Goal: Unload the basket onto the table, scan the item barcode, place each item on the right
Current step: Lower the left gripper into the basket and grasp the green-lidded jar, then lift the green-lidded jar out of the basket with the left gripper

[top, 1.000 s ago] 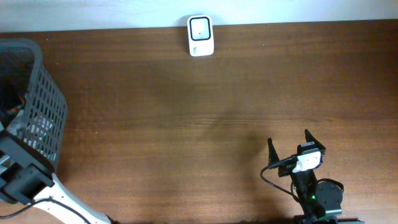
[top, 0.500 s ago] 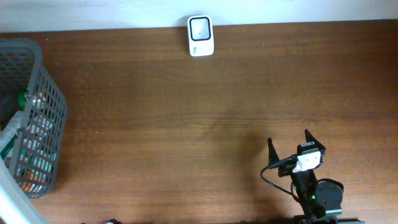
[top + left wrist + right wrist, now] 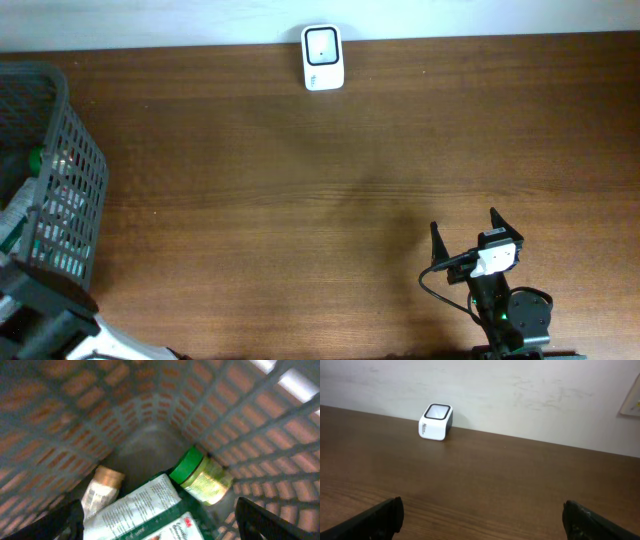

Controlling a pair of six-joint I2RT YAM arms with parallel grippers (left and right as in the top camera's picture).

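Green-and-white pouch (image 3: 145,510) inside the mesh basket (image 3: 60,405), beside a green-lidded jar (image 3: 202,477), looks light, floppy and slick, so pinch it across a flat edge with your left gripper (image 3: 160,525), spread wide well above it, while your right gripper (image 3: 480,520) hangs spread well outside the basket.

Green-lidded jar (image 3: 204,479) beside white packet (image 3: 145,509)

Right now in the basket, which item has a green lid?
The jar, lying on its side; the printed packet has no lid and the third item has a gold cap.
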